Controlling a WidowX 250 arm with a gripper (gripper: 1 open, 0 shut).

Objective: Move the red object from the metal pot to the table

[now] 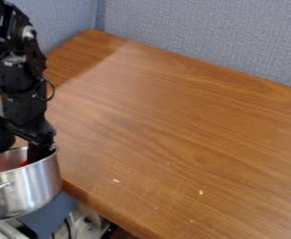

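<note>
The metal pot (21, 191) stands at the lower left, at the table's (173, 112) near-left corner. Only a thin strip of the red object (1, 161) shows inside it, just above the near rim. My gripper (23, 147) hangs from the black arm straight down into the pot's mouth. It is open, one finger on each side of the red strip. The pot's wall hides its right fingertip and most of the red object, so I cannot tell whether they touch.
A blue-grey wall (198, 28) runs behind the table. The wood top stretches to the right of the pot, with a few pale specks (117, 181) near the front edge. Cables and dark gear (79, 224) lie below that edge.
</note>
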